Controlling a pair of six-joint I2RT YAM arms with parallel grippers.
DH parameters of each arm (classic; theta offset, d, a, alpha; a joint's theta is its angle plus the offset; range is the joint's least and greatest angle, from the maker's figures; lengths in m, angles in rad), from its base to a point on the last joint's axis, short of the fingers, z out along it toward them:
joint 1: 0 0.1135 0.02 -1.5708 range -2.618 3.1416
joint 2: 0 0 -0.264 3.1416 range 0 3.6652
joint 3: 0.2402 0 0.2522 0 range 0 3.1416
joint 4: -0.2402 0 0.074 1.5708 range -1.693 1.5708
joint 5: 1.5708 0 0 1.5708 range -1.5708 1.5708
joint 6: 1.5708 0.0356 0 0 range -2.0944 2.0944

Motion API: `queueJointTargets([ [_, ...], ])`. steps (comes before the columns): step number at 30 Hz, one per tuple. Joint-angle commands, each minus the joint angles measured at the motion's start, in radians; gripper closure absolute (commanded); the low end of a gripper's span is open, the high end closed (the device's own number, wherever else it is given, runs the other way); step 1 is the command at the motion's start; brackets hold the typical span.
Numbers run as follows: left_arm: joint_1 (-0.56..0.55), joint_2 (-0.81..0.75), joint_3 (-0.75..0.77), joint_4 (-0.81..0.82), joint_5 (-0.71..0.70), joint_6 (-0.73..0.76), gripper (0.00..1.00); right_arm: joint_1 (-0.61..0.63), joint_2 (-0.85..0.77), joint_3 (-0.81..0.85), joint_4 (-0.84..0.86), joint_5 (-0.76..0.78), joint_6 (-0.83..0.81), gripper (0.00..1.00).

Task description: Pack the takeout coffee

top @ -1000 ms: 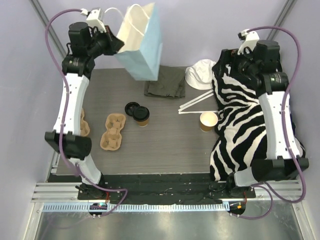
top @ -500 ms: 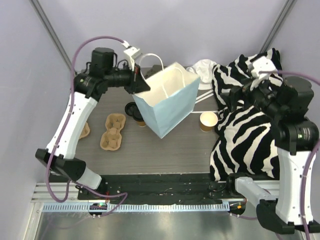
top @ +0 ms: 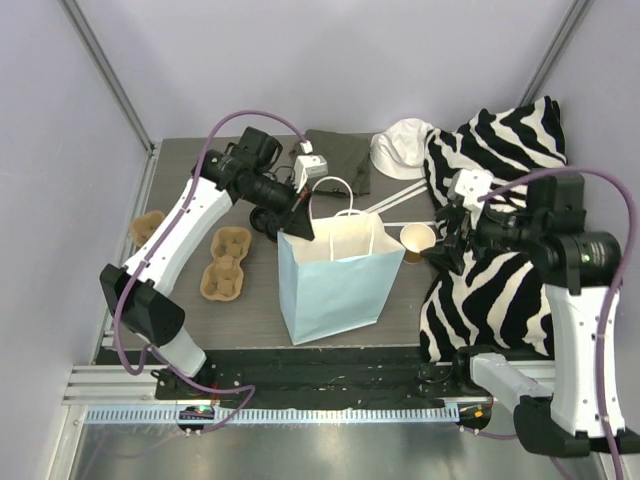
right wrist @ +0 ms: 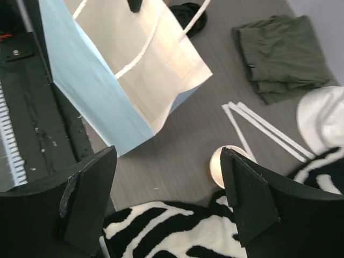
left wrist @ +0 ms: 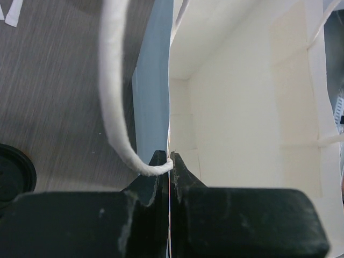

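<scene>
Top external view shows us the blue paper bag (top: 335, 285) standing upright at the near middle of the table (top: 200, 320), its mouth open upward and its white handles up. The left gripper (top: 297, 224) reaches in from the far left and is pinched tight on the bag's far left rim. In the left wrist view we see those fingers (left wrist: 156, 172) pressed together on the paper edge, right where a white cord handle (left wrist: 113, 91) is fixed. The right gripper (top: 445, 245) hangs at the right with its fingers spread wide and nothing between them. It sits above the edge of the zebra cloth (top: 490, 295) and just beside a lidless tan cup (top: 417, 240). We cannot pick out the takeout coffee with any surety. A black round lid (top: 262, 224) lies on the table just left of the bag's far left corner, under the left arm, and we cannot tell whether a cup sits beneath it. Two brown pulp carriers (top: 225, 262) lie at the left. At the far side we see a folded olive cloth (top: 340, 158), a white cap (top: 400, 148) and white strips (top: 395, 203).
</scene>
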State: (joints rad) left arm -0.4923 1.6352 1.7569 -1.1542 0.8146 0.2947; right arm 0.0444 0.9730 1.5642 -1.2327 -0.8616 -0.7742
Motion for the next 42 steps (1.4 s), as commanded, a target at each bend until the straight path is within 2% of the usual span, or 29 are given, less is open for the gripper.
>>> queueJointTargets([
  [1, -0.003, -0.011, -0.013, 0.002, 0.052, 0.070, 1.00, 0.040, 0.041, -0.026, -0.062, -0.134, -0.063, 0.15],
  [4, -0.015, 0.003, -0.019, 0.025, 0.067, 0.083, 1.00, 0.135, 0.021, -0.079, 0.043, -0.113, 0.048, 0.16],
  [5, -0.023, 0.006, -0.019, 0.018, 0.077, 0.108, 1.00, 0.220, 0.013, -0.116, 0.129, -0.062, 0.132, 0.16],
  [8, -0.038, 0.015, -0.025, 0.005, 0.097, 0.151, 1.00, 0.387, -0.005, -0.185, 0.263, 0.059, 0.225, 0.16],
  [9, -0.038, 0.017, -0.030, 0.008, 0.098, 0.155, 1.00, 0.403, -0.005, -0.197, 0.277, 0.071, 0.227, 0.17],
  [13, -0.040, 0.006, -0.048, 0.017, 0.126, 0.187, 1.00, 0.422, 0.009, -0.259, 0.315, 0.105, 0.202, 0.20],
  [17, -0.042, -0.020, -0.088, 0.045, 0.135, 0.215, 1.00, 0.439, 0.004, -0.297, 0.344, 0.136, 0.185, 0.30],
  [19, -0.040, -0.034, -0.109, 0.063, 0.138, 0.219, 1.00, 0.446, 0.000, -0.322, 0.381, 0.145, 0.210, 0.32],
  [28, -0.038, -0.003, -0.111, 0.099, 0.100, 0.164, 1.00, 0.472, -0.014, -0.311, 0.400, 0.098, 0.277, 0.34],
  [37, -0.038, 0.012, -0.089, 0.114, 0.092, 0.144, 1.00, 0.489, -0.002, -0.303, 0.369, 0.093, 0.266, 0.37],
  [42, -0.034, 0.014, -0.094, 0.116, 0.106, 0.146, 1.00, 0.505, -0.008, -0.354, 0.368, 0.108, 0.259, 0.44],
])
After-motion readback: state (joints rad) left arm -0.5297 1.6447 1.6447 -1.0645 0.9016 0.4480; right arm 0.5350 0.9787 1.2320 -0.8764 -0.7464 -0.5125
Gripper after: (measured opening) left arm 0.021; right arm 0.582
